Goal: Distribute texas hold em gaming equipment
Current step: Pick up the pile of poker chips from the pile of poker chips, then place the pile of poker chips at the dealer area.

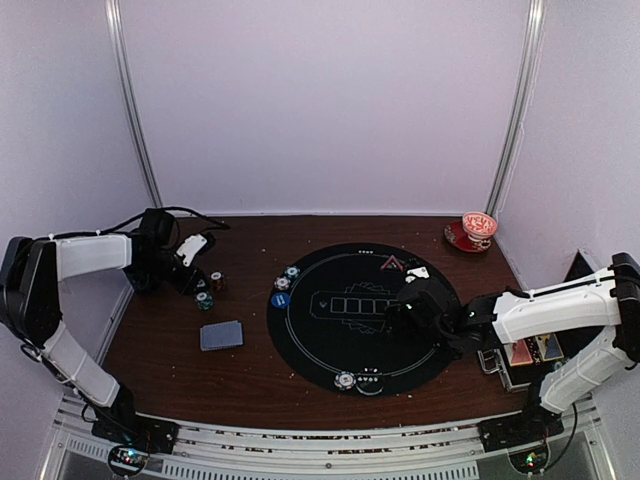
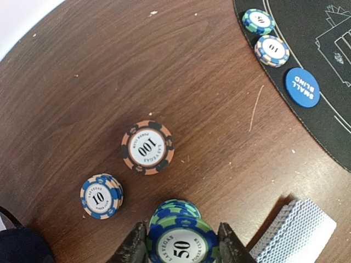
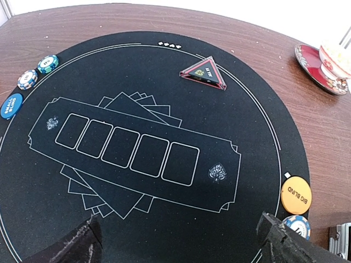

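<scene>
A: Left jaws?
B: Clamped on a green-blue 50 chip, one finger against each side of its rim. Directly under it sits a green-blue stack; can't tell whether the two touch.
A: Around that?
B: 100 chip lies flat just beyond on the bare tabletop. 10 chip stack is near it, toward the left of the wrist view. Card deck is face down at lower right, slightly fanned.
A: Further out?
B: Black mat. At its edge are a second 50 chip, a small stack of 10 chips just beside it, then the blue small blind disc.
A: Right jaws?
B: Spread wide, nothing between them, hanging over the near part of the mat.
A: Outward from there?
B: Orange big blind disc is at the mat's right edge, with a blue-white chip just beside it. Red triangle marker lies flat on the far side. Cup and saucer are off the mat at the far right. A corner of the metal case shows at the frame edge. The top view also shows a near-edge chip on the mat.
</scene>
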Available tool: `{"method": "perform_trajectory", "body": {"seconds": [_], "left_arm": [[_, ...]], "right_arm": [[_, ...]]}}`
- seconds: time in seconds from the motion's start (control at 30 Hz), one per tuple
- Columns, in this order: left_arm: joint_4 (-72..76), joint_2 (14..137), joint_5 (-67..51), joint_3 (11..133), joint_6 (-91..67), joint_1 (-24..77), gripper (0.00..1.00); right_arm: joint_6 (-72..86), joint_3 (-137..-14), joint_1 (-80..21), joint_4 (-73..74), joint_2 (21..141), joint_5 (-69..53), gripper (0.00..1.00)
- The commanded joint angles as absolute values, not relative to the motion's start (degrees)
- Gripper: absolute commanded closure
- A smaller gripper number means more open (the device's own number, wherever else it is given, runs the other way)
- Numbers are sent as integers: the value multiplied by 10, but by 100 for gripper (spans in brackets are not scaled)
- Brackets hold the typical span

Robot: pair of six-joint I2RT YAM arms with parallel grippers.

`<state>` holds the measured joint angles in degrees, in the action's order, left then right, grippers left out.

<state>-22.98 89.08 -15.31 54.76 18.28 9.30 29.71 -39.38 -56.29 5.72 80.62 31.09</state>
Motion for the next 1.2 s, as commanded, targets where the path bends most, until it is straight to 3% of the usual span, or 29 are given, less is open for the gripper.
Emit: {"method": "perform_trajectory", "body": {"seconds": [0.0,0.73,1.17], "left_arm": [[-237,868,-174,545,204,111,69],[-242,926,-151,602,230,461,70],[-210,1031,-135,659,233,588,70]], "right_arm": [[290,-390,-566,53,806,339,0],[290,-339,-508,44,702,380,0],[291,-337,-500,44,701,378,0]]}}
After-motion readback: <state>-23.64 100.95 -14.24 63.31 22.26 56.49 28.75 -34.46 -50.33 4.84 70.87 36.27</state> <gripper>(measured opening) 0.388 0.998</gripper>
